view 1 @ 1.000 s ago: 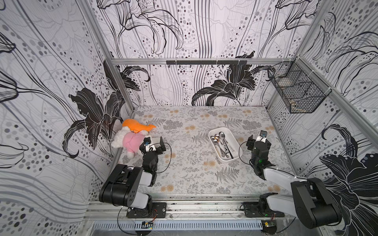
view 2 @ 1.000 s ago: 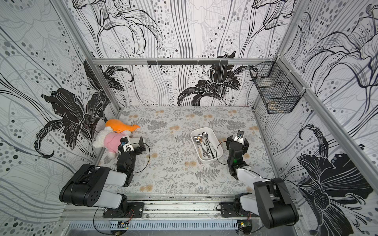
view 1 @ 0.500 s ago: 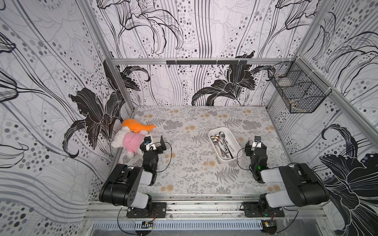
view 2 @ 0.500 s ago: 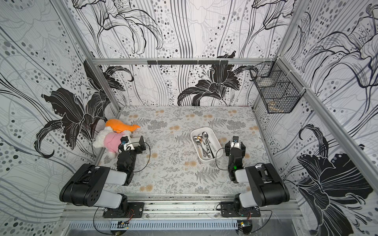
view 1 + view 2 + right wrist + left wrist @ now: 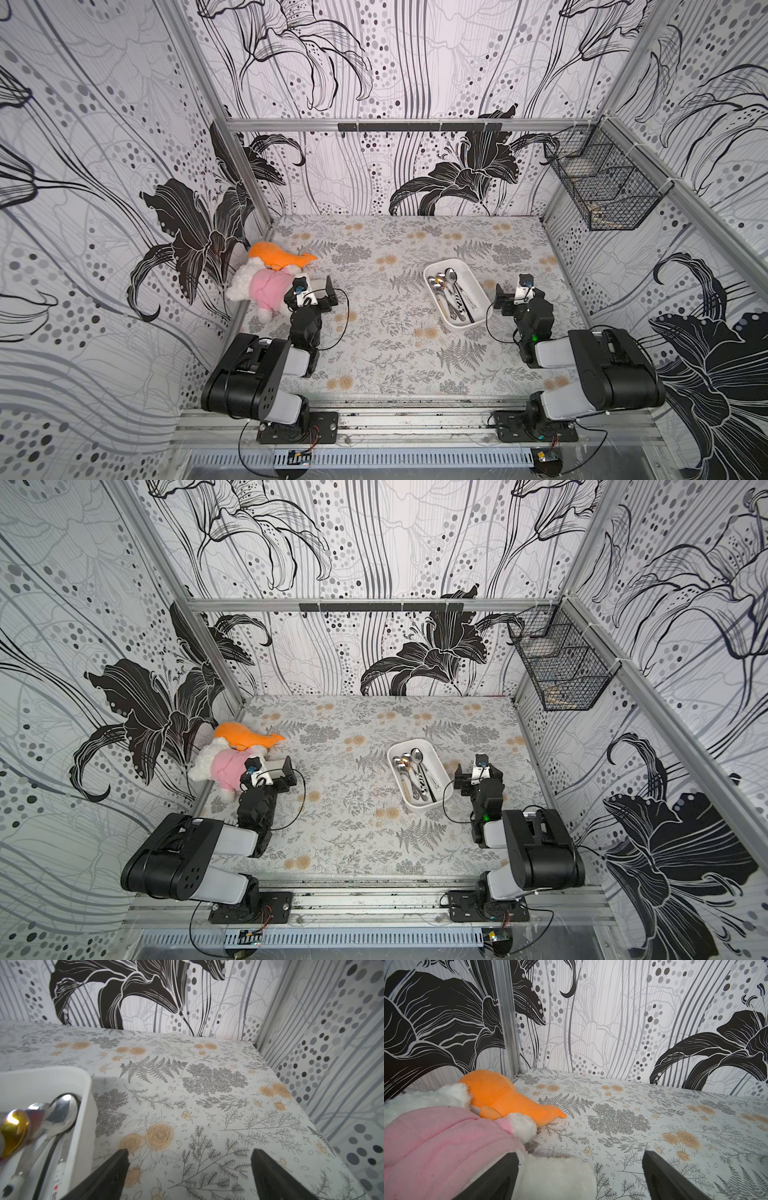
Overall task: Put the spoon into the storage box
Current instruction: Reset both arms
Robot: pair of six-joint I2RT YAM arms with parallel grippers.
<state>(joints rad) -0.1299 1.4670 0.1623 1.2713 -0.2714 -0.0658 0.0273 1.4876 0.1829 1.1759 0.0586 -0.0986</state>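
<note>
White plastic marks your target: in both top views the storage box [image 5: 464, 327] sits right of centre on the flowered table [image 5: 374, 345], set at a slant, with several spoons [image 5: 446, 291] lying lengthwise inside it. Your right gripper [image 5: 518, 296] rests low just beside the box's right side, apart from it, jaws spread and empty. At left of centre, your left gripper [image 5: 311, 295] is also spread wide, right next to a pink-and-white plush toy [image 5: 266, 284] and an orange plush [image 5: 278, 255] by the left wall. A black wire basket [image 5: 602, 191] hangs on the wall at upper right.

From the left wrist, you see the left gripper [image 5: 579, 1154] with its fingers [image 5: 500, 1176] far apart. A white furry part of the plush toy [image 5: 436, 1136] lies between them, against one finger, unclamped. The orange plush [image 5: 508, 1101] lies beyond.

From the right wrist, the right gripper [image 5: 189, 1152] stands open over bare table [image 5: 207, 1088]. The storage box [image 5: 87, 1088] is beside one finger, and the spoons [image 5: 60, 1111] rest inside, a golden one [image 5: 14, 1126] among the silver.
</note>
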